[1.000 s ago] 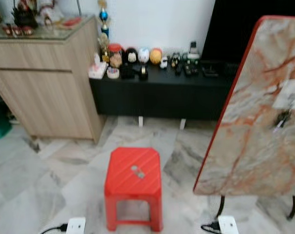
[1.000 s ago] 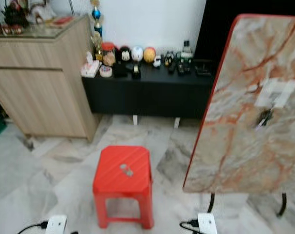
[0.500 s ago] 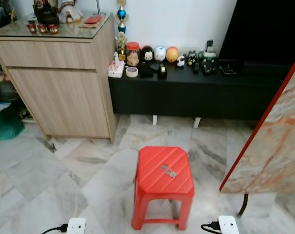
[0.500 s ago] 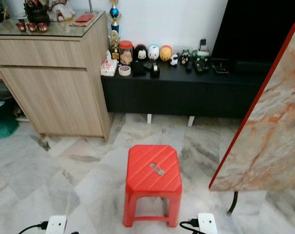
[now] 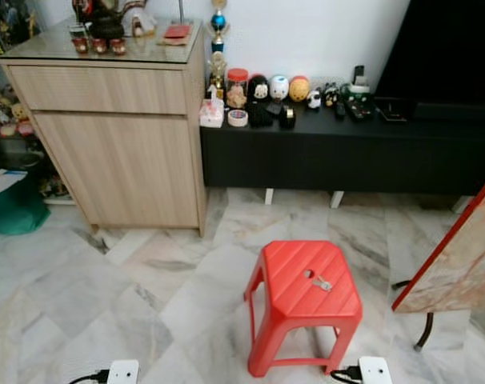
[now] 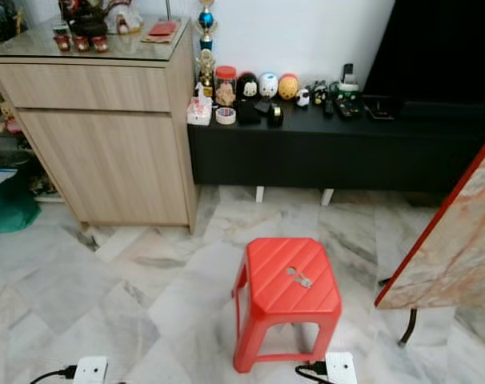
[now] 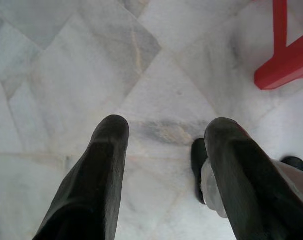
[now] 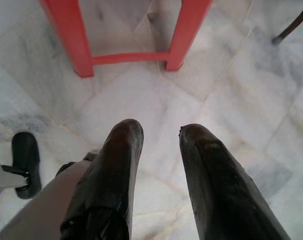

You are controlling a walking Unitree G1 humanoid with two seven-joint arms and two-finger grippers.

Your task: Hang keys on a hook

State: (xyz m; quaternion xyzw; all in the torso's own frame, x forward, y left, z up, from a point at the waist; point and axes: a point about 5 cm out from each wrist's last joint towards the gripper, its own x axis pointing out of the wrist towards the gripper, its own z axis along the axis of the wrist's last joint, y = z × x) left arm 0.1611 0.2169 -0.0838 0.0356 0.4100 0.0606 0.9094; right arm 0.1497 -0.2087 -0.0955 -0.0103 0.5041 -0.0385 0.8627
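One red plastic stool (image 5: 306,296) is seen on the marble floor, with one small set of metal keys (image 5: 320,281) lying on its seat. One light wooden cabinet (image 5: 122,144) and one long black low console (image 5: 346,152) are counted along the wall. One tilted marble-patterned tabletop with a red edge (image 5: 462,264) is seen. Two black-fingered grippers, the left gripper (image 7: 164,145) and the right gripper (image 8: 159,145), are counted.
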